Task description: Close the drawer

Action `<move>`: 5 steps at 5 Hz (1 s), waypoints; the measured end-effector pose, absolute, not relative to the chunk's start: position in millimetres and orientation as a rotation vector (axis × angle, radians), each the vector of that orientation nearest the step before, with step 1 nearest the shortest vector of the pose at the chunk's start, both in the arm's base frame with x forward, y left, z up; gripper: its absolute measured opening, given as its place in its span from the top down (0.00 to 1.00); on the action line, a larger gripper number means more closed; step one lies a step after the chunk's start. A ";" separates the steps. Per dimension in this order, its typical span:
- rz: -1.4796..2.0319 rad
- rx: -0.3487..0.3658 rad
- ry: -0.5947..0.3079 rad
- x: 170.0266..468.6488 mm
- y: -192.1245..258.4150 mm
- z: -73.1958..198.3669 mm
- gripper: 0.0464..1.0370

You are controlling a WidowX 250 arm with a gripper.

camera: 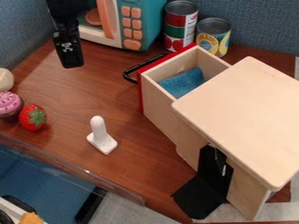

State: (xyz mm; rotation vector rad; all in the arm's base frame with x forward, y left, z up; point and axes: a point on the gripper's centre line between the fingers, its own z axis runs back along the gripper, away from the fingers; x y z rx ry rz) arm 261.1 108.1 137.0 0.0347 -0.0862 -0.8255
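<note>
The wooden drawer (161, 103) is pulled out from its light wood cabinet (242, 118), its red front facing the upper left. A black handle (135, 69) sticks out from that front. Inside the drawer lies a blue cloth or sponge (184, 82). My gripper (71, 63) hangs at the upper left, in front of the toy microwave, to the left of the handle and apart from it. It holds nothing.
A toy microwave (131, 26) and two cans (181, 24) (213, 36) stand behind the drawer. A white figure (100, 135) stands mid-table. Toy strawberry (33, 117) and cupcake (9, 105) sit at left. A black bracket (204, 188) is at the cabinet's side.
</note>
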 end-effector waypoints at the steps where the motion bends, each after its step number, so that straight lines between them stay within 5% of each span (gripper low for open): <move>1: -0.832 0.020 -0.077 261.5 107.8 130.4 0.04; 3: -1.049 0.134 -0.153 295.9 135.6 114.9 0.04; 5: -1.416 0.153 -0.075 316.8 136.9 98.7 0.04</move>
